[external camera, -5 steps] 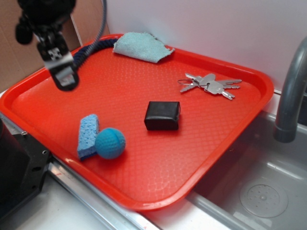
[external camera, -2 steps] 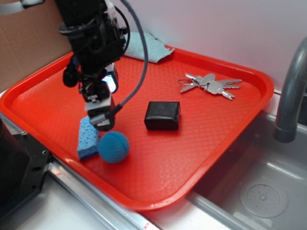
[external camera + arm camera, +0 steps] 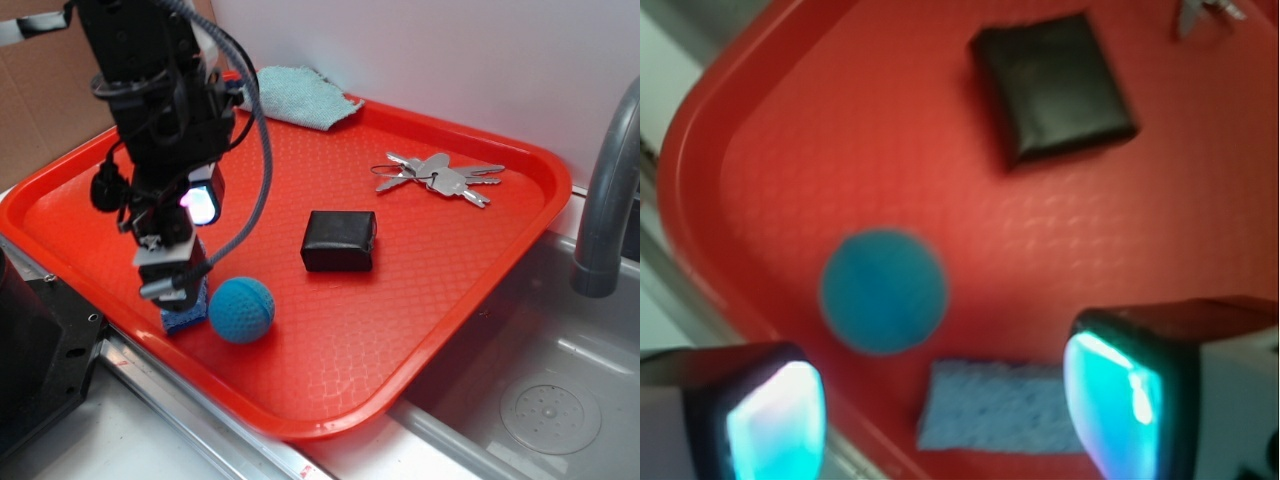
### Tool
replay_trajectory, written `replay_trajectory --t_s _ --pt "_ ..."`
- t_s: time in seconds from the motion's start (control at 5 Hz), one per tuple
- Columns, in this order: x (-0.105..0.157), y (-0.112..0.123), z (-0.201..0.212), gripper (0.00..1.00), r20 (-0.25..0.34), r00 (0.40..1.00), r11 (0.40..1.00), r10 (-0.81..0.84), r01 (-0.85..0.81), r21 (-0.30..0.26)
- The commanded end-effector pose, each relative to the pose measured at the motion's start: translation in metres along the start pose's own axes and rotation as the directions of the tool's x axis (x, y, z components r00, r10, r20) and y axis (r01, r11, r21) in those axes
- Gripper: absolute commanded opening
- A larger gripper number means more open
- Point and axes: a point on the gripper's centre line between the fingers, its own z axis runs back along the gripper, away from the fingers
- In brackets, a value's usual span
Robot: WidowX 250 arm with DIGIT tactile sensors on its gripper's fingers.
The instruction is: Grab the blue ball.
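A red tray fills most of the exterior view, its right edge overhanging a steel sink at the lower right, with a grey faucet at the right edge. The black arm comes down from the upper left, and its pincer sits low over the pale blue sponge near the tray's lower-left rim.

In the wrist view the pincer is spread wide with nothing between its fingers, and the sponge lies in the gap. A crumpled teal cloth lies at the tray's top edge; a black box sits mid-tray, and a bunch of keys lies at the upper right.

The blue ball rests on the tray just right of the sponge, below and left of the box. Being round, it shows no long axis or facing. In the wrist view the ball sits above the sponge, outside the open fingers.
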Motion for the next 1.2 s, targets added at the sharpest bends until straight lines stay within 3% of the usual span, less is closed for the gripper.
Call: replay_trajectory --t_s 0.0,0.4,0.6,1.0 --pt "0.006 -0.017 -0.023 1.00 -0.015 1.000 0.999 -0.028 0.028 0.040" --pt "0.018 -0.021 -0.050 1.00 -0.055 0.998 0.999 -0.043 0.045 0.028" --pt "0.018 -0.017 -0.054 0.00 -0.072 0.997 1.000 0.003 -0.002 0.018" --pt "0.017 0.010 -0.006 0.00 -0.023 0.977 0.976 0.212 -0.211 0.051"
